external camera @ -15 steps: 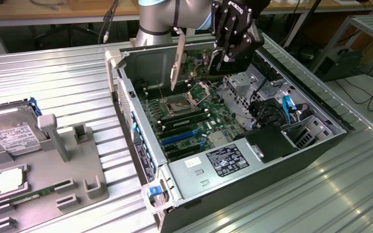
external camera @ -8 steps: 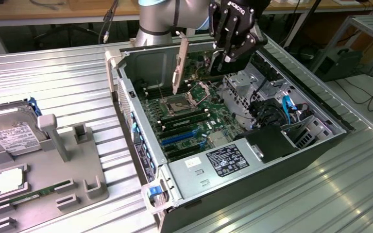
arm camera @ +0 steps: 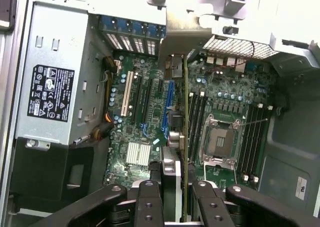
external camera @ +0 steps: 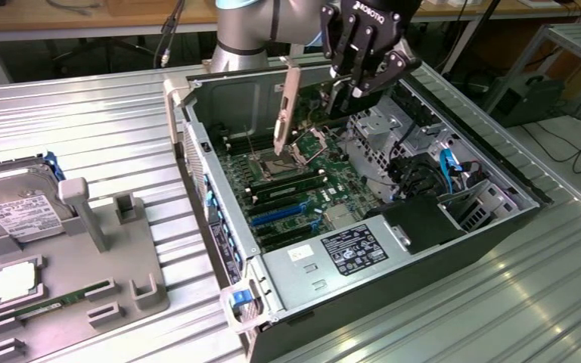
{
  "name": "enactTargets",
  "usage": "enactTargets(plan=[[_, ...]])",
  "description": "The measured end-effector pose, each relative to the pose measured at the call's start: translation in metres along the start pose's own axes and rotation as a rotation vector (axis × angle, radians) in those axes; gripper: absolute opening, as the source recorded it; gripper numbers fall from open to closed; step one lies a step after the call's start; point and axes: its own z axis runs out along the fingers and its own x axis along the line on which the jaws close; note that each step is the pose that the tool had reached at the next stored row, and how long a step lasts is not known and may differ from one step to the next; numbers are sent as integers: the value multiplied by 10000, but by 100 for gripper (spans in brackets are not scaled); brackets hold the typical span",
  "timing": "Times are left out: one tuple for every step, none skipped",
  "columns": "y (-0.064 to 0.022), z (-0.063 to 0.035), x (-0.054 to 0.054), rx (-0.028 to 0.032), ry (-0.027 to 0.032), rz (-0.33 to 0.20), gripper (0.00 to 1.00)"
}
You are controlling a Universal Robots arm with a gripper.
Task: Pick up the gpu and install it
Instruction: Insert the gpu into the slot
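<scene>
Exterior view: the black 2-finger gripper (external camera: 356,89), marked ROBOTIQ, is clamped on the gpu (external camera: 287,106), a thin dark card with a long pinkish-tan bracket. It holds the card upright above the open black-and-silver computer case (external camera: 205,151). Pickup looks done. The card hangs clear of the green motherboard (external camera: 290,197), so seating is not yet done.

Wrist view: the gpu (arm camera: 186,117) runs edge-on between the fingers (arm camera: 150,202), over the blue expansion slot (arm camera: 169,94). The black power-supply label (arm camera: 50,92) is unreadable.
</scene>
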Motion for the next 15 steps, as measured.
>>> enactTargets(plan=[[0, 0, 0, -2, 6, -151, 28], [1, 0, 0, -4, 11, -276, 28], [1, 0, 0, -5, 16, -403, 28], [1, 0, 0, -8, 22, -550, 28], [1, 0, 0, -8, 25, -632, 28], [1, 0, 0, -8, 26, -632, 28], [1, 1, 0, -8, 24, -587, 28], [1, 2, -1, -7, 20, -444, 28], [1, 6, -1, -4, 12, -298, 28], [1, 10, -1, -1, 3, -149, 28], [1, 14, 0, 1, -2, 9, 28], [1, 17, 0, 2, -9, 199, 28], [0, 22, 0, 5, -15, 340, 28], [0, 24, 0, 4, -10, 436, 28], [-1, 26, -1, 2, -1, 480, 28]])
